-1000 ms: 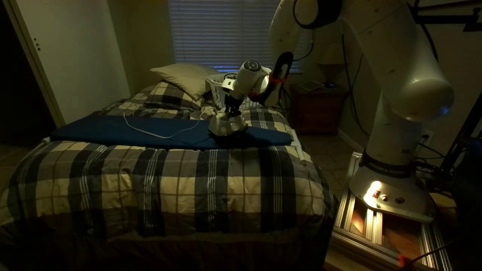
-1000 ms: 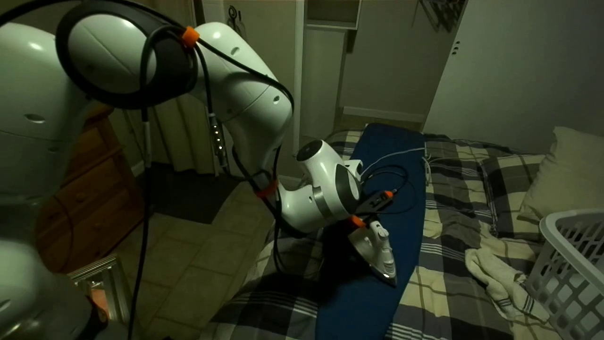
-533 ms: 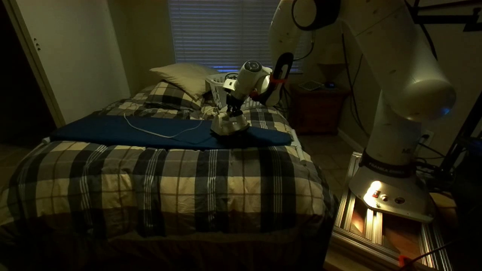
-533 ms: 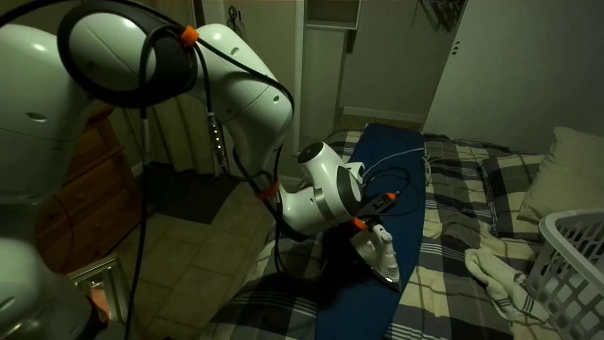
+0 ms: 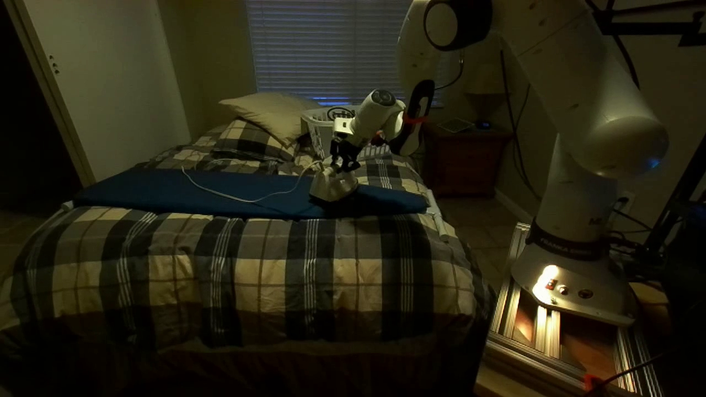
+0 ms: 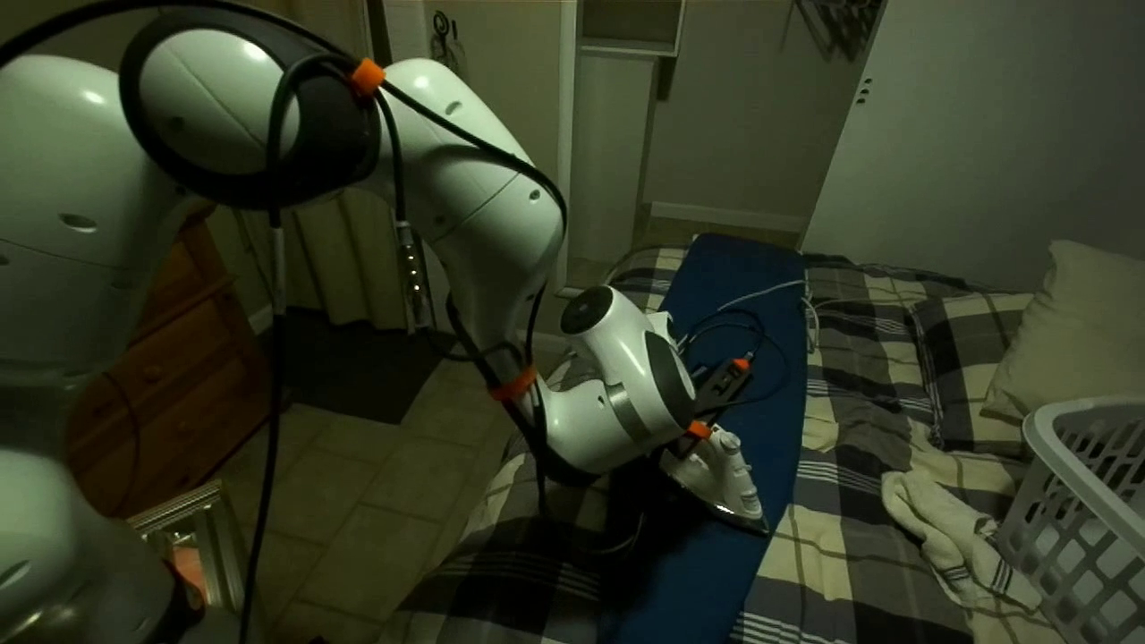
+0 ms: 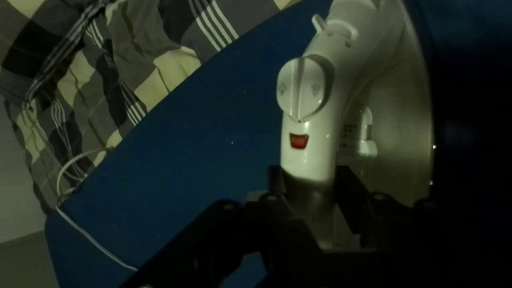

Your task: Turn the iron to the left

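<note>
White plastic is filling the gap between the black fingers: in the wrist view they are grasping the handle of the iron from both sides. The iron is sitting on or just above the blue tabletop; whether its base is touching, the views are not making clear. In an exterior view its pointed nose is aiming near and right, close to the tabletop's right edge, so a badly centred turn could be pushing it out over the plaid bedding. If the base is dragging on the tabletop, the smooth, rounded handle could be slipping between the fingers, leaving the iron behind or tipping it sideways. Sliding along the handle, they could also be knocking the white dial and changing a setting. The thin white cord is trailing left across the tabletop in an exterior view; during a wide turn it could be pulling taut or catching under the base. Because the tabletop is resting on that soft bedding, heavy pressing could be tilting it. A red mark is showing on the handle; if that is meaning heat, any stall could be scorching the tabletop.
</note>
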